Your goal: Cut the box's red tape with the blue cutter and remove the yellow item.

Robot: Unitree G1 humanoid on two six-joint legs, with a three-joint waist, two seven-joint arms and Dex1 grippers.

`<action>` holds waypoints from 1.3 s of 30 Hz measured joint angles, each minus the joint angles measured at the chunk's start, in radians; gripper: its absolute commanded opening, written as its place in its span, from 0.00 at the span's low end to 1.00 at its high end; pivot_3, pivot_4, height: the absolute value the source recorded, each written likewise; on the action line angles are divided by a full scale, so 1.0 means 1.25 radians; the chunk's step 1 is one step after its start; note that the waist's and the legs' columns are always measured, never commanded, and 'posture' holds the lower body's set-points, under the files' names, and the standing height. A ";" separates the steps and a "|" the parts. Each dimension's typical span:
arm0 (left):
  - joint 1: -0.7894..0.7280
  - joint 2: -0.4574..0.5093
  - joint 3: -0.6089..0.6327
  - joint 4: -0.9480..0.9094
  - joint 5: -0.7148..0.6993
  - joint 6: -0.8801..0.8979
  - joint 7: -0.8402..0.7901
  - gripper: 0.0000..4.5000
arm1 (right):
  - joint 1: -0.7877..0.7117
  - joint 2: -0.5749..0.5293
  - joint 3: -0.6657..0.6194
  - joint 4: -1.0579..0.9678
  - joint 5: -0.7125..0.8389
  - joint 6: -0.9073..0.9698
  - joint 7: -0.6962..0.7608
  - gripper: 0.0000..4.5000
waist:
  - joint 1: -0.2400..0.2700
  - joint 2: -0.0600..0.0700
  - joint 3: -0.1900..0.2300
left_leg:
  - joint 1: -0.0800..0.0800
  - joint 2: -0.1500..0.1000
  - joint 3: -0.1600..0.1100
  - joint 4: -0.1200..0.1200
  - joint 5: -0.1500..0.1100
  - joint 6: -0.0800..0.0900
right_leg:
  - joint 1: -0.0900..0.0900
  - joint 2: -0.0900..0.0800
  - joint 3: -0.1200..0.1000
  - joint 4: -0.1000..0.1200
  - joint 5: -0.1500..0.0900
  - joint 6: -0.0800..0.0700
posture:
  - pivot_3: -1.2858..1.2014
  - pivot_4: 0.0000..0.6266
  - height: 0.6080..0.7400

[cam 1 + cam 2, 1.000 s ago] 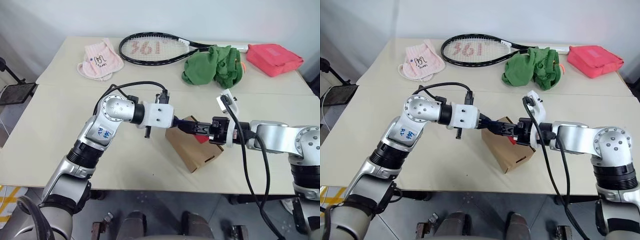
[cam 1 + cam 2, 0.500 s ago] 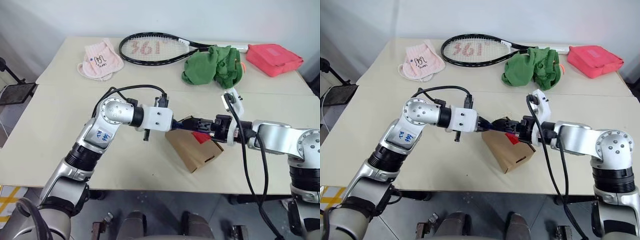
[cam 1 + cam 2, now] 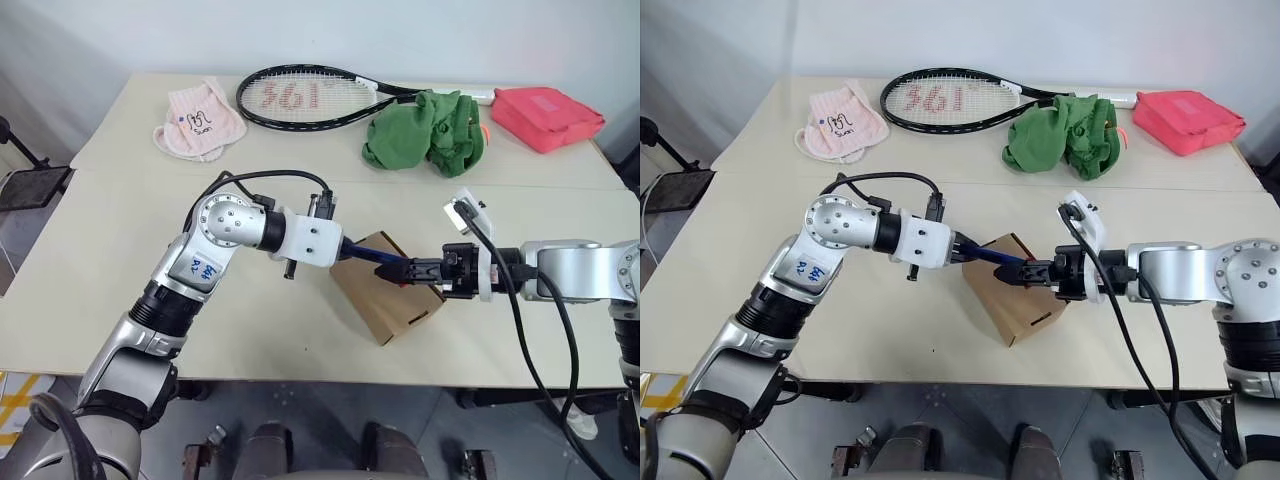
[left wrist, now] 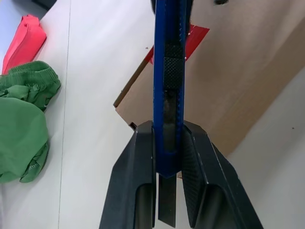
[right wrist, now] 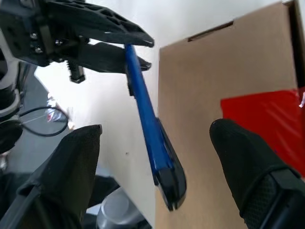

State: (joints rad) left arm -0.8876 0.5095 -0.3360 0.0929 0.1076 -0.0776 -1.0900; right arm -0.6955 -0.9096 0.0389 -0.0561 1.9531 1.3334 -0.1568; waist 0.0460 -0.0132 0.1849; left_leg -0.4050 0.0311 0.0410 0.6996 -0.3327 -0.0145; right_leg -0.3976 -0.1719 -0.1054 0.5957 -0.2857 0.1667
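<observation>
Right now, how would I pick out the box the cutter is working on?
On the near half of the beige table, between the two arms, sits a small brown cardboard box. It alone carries a red tape patch, with the blue cutter held in the air above it.

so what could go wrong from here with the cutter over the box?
1. The left gripper pinches only the blue cutter's blade end, so pressing down may twist it.
2. The right gripper is open, straddling the cutter's tail over the box; they could collide.
3. Nothing holds the box; a stroke at the red tape may just push it.
</observation>
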 measured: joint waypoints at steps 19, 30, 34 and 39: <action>-0.003 -0.006 -0.008 -0.032 0.000 0.020 -0.017 0.09 | -0.061 0.039 0.058 0.080 0.000 0.023 0.014 0.86 | 0.001 0.000 0.000 | 0.000 0.000 0.000 0.000 0.000 0.000 | 0.000 0.000 0.000 0.000 0.000 0.000 | 0.52 0.24 1.00; -0.003 -0.006 -0.008 -0.033 0.000 0.038 -0.016 0.09 | -0.050 0.060 0.029 0.084 0.000 0.009 -0.043 0.86 | 0.001 0.000 0.000 | 0.000 0.000 0.000 0.000 0.000 0.000 | 0.000 0.000 0.000 0.000 0.000 0.000 | 0.52 0.24 1.00; -0.001 -0.005 -0.008 -0.038 -0.001 0.045 -0.019 0.09 | -0.043 0.060 -0.006 0.084 0.000 -0.003 -0.057 0.86 | 0.001 0.000 0.000 | 0.000 0.000 0.000 0.000 0.000 0.000 | 0.000 0.000 0.000 0.000 0.000 0.000 | 0.52 0.24 1.00; 0.000 -0.005 -0.008 -0.038 -0.002 0.050 -0.020 0.09 | -0.035 0.061 -0.021 0.084 0.000 -0.004 -0.068 0.86 | 0.001 0.000 0.000 | 0.000 0.000 0.000 0.000 0.000 0.000 | 0.000 0.000 0.000 0.000 0.000 0.000 | 0.52 0.24 1.00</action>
State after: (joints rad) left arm -0.8874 0.5035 -0.3456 0.0449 0.1054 -0.0150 -1.1146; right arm -0.7391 -0.8338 0.0123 0.0485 1.9530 1.3278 -0.2412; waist 0.0467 -0.0132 0.1849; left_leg -0.4050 0.0311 0.0411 0.6995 -0.3327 -0.0146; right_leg -0.3976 -0.1719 -0.1054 0.5956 -0.2857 0.1666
